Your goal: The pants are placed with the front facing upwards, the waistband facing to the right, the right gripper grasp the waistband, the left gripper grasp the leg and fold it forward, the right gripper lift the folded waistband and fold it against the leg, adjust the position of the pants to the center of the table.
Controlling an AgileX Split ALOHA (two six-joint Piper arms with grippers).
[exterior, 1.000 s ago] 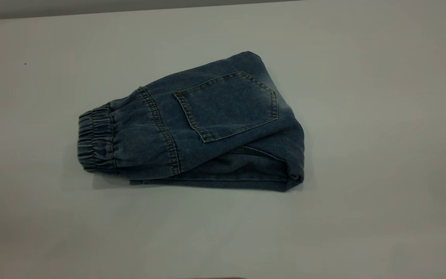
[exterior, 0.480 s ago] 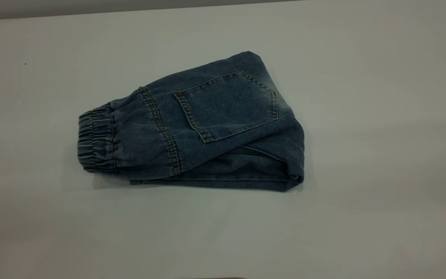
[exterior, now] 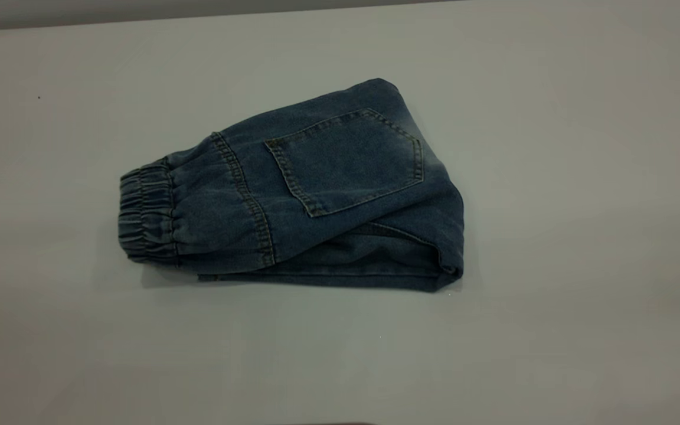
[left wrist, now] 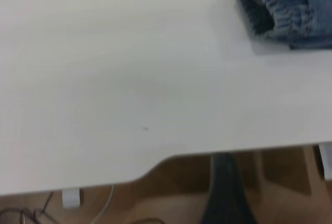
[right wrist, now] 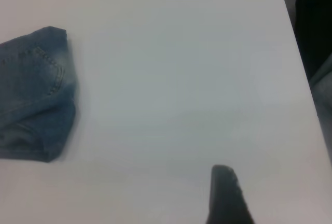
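One pair of short blue denim pants (exterior: pixel 310 195) lies folded on the large plain white table (exterior: pixel 582 236), roughly at its middle; one square back pocket (exterior: pixel 346 159) with tan stitching faces up on top of the bundle; one gathered, ruffled elastic waistband (exterior: pixel 145 215), darker than the rest, forms the end of the pants toward the left arm's side, and the rounded fold forms the opposite end toward the right arm's side. A lower layer of denim shows beneath the pocketed layer along the near edge of the pants; both layers lie flat on the table.

No arm reaches the pants in the exterior view. From the left wrist, one dark finger tip of the left gripper (left wrist: pixel 224 193) shows beyond the table's edge, well apart from the waistband (left wrist: pixel 270 11) at the far corner of that view; I cannot tell whether its fingers are spread or pressed together. From the right wrist, one black finger tip of the right gripper (right wrist: pixel 226 195) hangs over bare tabletop, well apart from the folded end of the pants (right wrist: pixel 36 94); its fingers' state I cannot tell either. Neither gripper touches the denim.
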